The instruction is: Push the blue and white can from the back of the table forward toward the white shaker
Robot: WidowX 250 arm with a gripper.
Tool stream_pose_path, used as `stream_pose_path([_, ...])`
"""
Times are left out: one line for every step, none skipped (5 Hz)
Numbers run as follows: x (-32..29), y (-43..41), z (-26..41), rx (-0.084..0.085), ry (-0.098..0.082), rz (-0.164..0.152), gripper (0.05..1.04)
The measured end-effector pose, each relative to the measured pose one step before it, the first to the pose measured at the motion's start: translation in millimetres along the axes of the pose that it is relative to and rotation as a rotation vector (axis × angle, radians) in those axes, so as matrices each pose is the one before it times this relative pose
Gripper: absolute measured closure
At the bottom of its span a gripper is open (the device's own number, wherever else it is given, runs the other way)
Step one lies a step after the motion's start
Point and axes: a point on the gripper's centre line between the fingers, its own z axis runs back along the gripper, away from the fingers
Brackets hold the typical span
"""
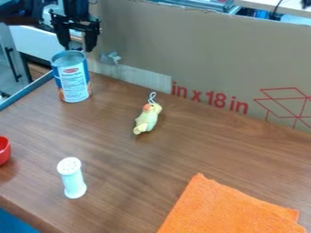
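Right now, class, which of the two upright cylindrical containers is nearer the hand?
The labelled tin can, just below the hand; the pale shaker stands farther off, nearer the camera.

Robot arm (76, 10), upper left of the frame: black, with blocky segments. Gripper (77, 47): likewise black, comprising a broad crosspiece and two stout, angular fingers (92, 38) of uneven outline.
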Motion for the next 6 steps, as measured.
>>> stream_pose_path([-23.71, -10.91, -44.72, -0.0337, 0.0888, 0.0111, 0.083])
stream_pose_path([-16.99, -3.49, -6.28, -0.0136, 0.0245, 0.0237, 0.083])
stream_pose_path([-24.14, -0.13, 0.63, -0.0294, 0.0575, 0.0199, 0.084])
stream_pose_path([-32.45, -1.36, 3.53, -0.0395, 0.0746, 0.0294, 0.083])
stream_pose_path([-32.67, -4.46, 21.35, -0.0095, 0.0036, 0.0207, 0.083])
stream_pose_path([-17.04, -1.4, 2.72, -0.0034, 0.0182, 0.0064, 0.083])
